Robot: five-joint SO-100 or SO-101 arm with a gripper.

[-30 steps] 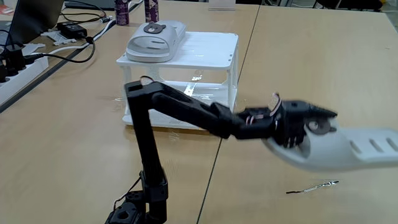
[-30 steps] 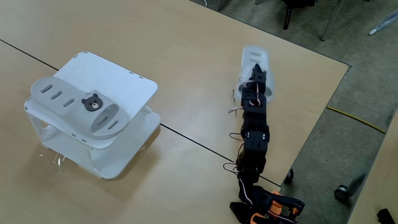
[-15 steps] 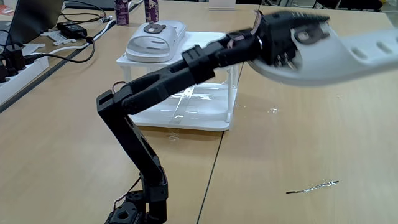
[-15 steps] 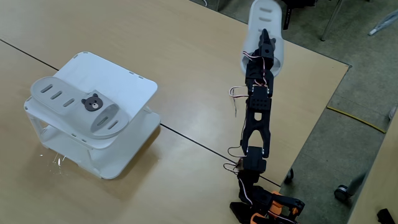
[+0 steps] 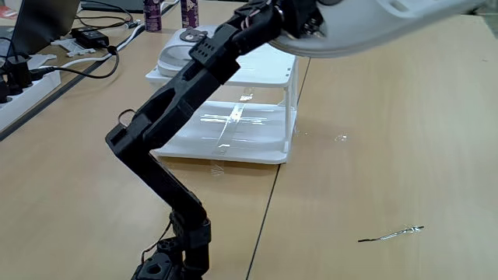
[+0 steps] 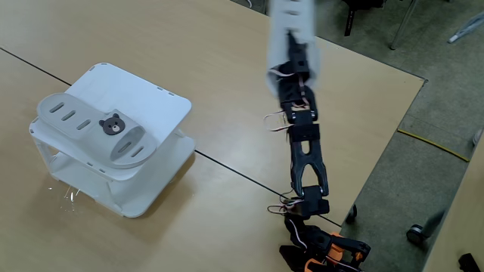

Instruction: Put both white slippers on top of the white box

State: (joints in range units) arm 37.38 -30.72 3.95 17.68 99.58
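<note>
One white slipper (image 6: 89, 127) with a bear-face badge lies on the flat top of the white box (image 6: 159, 102). In a fixed view the arm partly covers this slipper (image 5: 173, 51) on the box (image 5: 264, 74). The other white slipper (image 5: 366, 27) hangs high in the air, right of the box and above its level. My gripper (image 5: 311, 15) is shut on it. Seen from above, the gripper (image 6: 296, 54) holds that slipper (image 6: 289, 17) over bare table, well right of the box. The arm is sharply bent at the elbow.
A laptop, power strip (image 5: 23, 85) and cables crowd the far left; two bottles (image 5: 153, 14) stand behind the box. A thin wire (image 5: 391, 232) lies on the table at the right. The table's edge (image 6: 393, 143) drops to the floor right of the arm.
The arm has lifted the slipper from low over the table at the right to high in the air, and has swung it left toward the box. The slipper on the box has not moved.
</note>
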